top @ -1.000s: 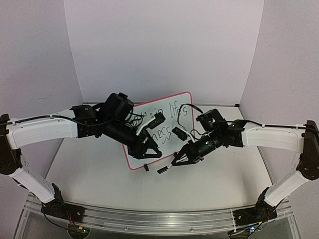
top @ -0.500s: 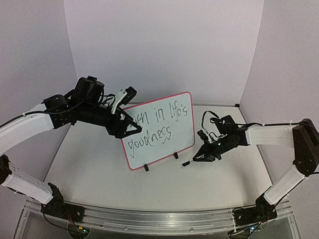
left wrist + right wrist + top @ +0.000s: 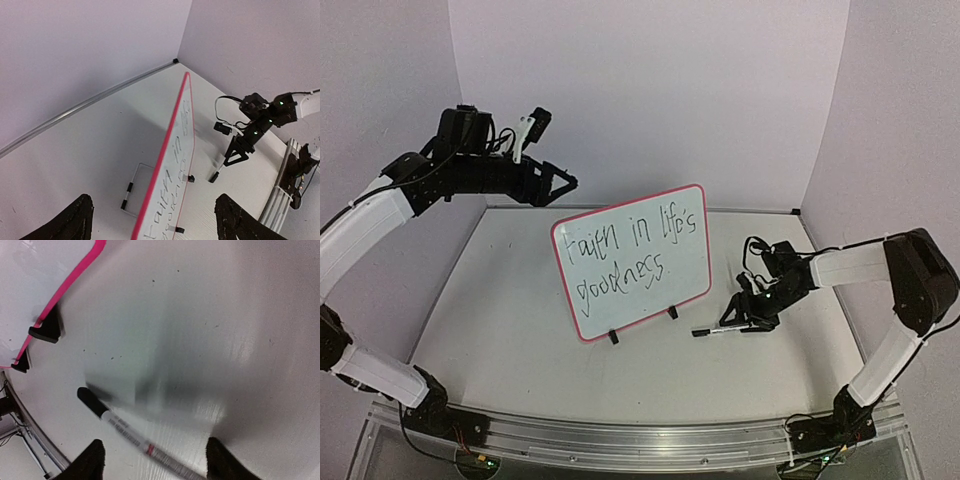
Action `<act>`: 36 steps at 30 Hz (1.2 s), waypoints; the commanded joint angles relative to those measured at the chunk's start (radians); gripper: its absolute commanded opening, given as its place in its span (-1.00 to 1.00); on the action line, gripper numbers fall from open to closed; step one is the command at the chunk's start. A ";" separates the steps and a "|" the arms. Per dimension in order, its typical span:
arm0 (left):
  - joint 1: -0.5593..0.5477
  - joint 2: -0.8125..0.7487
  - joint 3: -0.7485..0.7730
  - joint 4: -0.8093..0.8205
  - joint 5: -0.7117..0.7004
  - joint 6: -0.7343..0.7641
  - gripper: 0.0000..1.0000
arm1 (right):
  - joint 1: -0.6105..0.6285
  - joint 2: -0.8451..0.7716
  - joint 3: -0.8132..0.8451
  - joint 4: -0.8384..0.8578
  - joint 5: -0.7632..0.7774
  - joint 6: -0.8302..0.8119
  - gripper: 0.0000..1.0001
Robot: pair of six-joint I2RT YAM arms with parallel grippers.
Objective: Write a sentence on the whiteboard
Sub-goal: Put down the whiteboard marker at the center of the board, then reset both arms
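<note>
Table [image 3: 500,330]: white surface closed in by pale walls at the back and both sides; it carries everything below.
Whiteboard [image 3: 630,262]: stands near the middle of the table, close to upright, on two black clip feet; thin pink-red frame, rounded corners; its face is turned toward the arm bases; from the left wrist view [image 3: 182,135] it shows almost edge-on.
Handwriting [image 3: 630,245]: two dark lines across the board, reading roughly "faith in life's goodness".
Left gripper [image 3: 568,186]: raised high over the far-left part of the table, close to the whiteboard's upper left corner; its fingers [image 3: 75,222] are spread wide with nothing between them.
Right gripper [image 3: 738,315]: low over the table, to the right of the whiteboard; its fingers [image 3: 87,460] stand apart on either side of the marker, not pressing on it.
Marker [image 3: 715,328]: lies flat on the table under the right gripper; the black cap end [image 3: 90,397] points toward the board's feet, apart from them.
Clip feet [image 3: 613,337]: small black clips on the board's lower edge, resting on the table.
</note>
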 commanded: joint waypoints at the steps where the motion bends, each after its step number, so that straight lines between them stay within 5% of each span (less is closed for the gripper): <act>1: 0.120 0.013 0.059 0.012 -0.032 -0.048 0.69 | -0.059 -0.044 0.032 -0.084 0.152 -0.038 0.87; 18: 0.452 -0.017 -0.271 0.252 -0.363 -0.205 0.99 | -0.211 -0.310 0.148 -0.091 0.540 -0.074 0.97; 28: 0.467 -0.116 -0.686 0.712 -0.589 -0.167 0.99 | -0.213 -0.593 -0.126 0.355 0.687 -0.157 0.97; 36: 0.467 -0.039 -0.895 0.966 -0.646 -0.154 0.99 | -0.213 -0.725 -0.461 0.803 0.735 -0.254 0.97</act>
